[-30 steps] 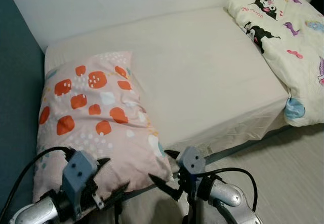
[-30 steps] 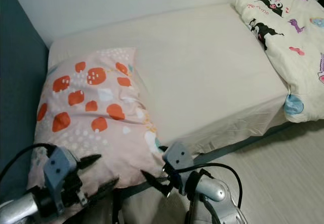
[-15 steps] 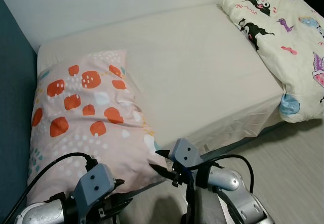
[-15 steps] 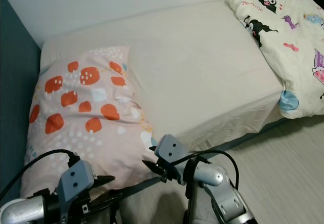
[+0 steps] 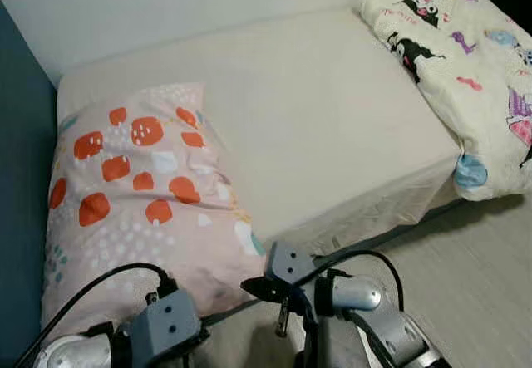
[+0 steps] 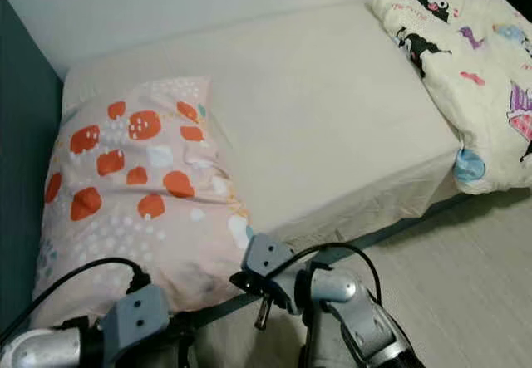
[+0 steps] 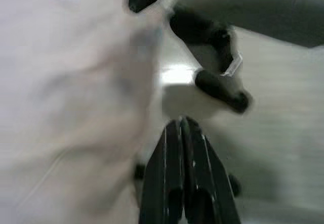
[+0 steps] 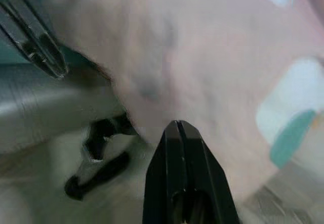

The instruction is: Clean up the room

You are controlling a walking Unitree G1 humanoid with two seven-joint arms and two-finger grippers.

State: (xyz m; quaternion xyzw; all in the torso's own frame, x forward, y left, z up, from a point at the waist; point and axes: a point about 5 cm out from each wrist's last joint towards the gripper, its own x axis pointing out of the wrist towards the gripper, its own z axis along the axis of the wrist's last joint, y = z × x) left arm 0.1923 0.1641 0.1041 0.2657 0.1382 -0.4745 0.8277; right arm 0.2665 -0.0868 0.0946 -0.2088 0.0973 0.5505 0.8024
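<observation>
Bed against the wall, bare sheet; pillow at the head end with its near corner overhanging the mattress edge; quilt bunched at the foot end, one side drooping toward the floor. Right gripper just off the pillow's overhanging corner, fingers pressed together in the wrist view, nothing between them; left gripper low beside the pillow's near edge, fingers likewise closed and holding nothing. Risks, as judgement: both grippers sit so near the loose corner that a careless swing could catch the fabric and drag the pillow off the bed; with fingers shut, any attempt at a pinch would only push cloth away; the two grippers are near each other under that corner and could knock together; the hanging quilt could slide further down if nudged. Count: one bed; one pillow; one quilt; two grippers.
</observation>
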